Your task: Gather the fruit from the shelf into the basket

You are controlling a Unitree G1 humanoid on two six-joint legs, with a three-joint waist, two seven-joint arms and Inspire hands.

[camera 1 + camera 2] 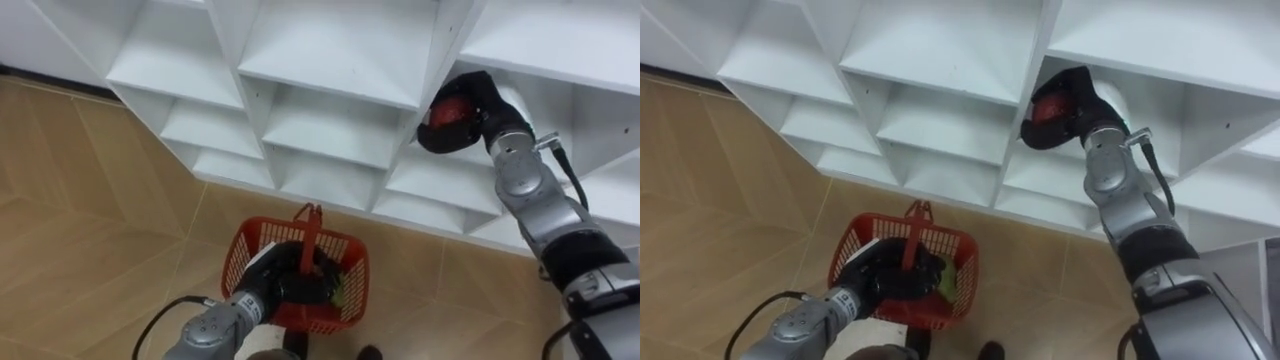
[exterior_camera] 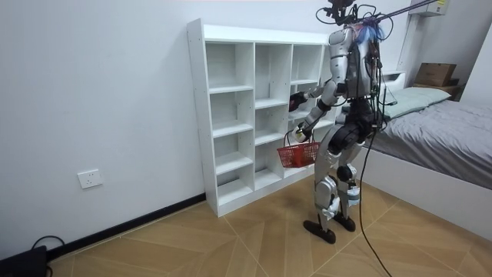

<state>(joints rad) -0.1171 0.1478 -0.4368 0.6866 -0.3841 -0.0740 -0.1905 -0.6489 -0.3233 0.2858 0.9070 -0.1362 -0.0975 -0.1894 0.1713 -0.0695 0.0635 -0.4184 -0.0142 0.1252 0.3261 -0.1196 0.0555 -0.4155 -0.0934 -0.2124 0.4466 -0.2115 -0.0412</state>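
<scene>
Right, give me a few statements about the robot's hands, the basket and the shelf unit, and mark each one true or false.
1. The right hand is curled round a red fruit at the shelf unit. True.
2. The basket stands on the floor. False: it hangs from the left hand, clear of the floor.
3. The basket is red. True.
4. The shelf unit is black. False: it is white.
</scene>
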